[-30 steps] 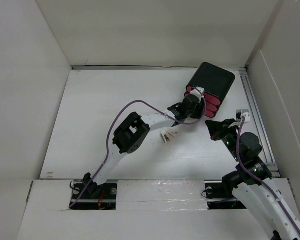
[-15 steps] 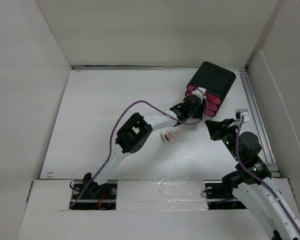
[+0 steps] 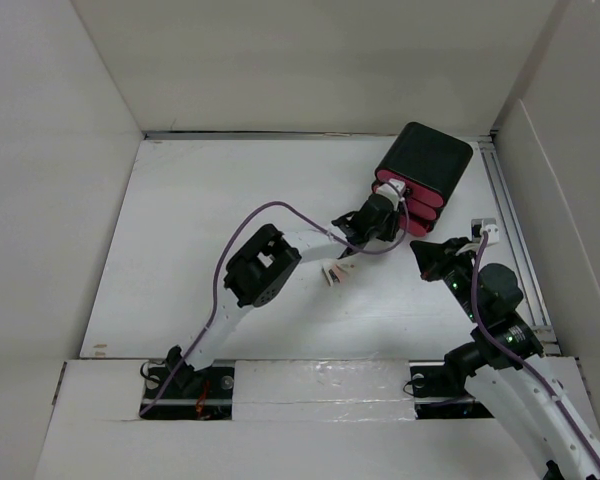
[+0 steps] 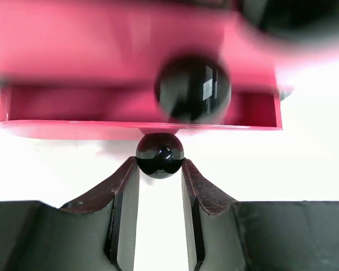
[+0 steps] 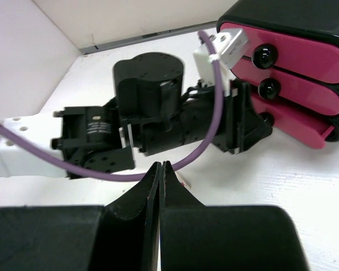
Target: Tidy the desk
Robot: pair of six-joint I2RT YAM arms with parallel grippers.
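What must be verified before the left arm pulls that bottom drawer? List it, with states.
1. Left gripper closed on bottom drawer knob: ok, jaws touch both sides.
2. Knob seated deep in the jaws: not ok, fingertips only.
3. Bottom drawer free to slide: ok, it is slightly out.
4. Right gripper shut, empty, off the drawer box: ok.
5. Drawer contents: cannot tell.

Bright even light, desk (image 4: 305, 158) washed out, pink drawer (image 4: 73, 45) blurred
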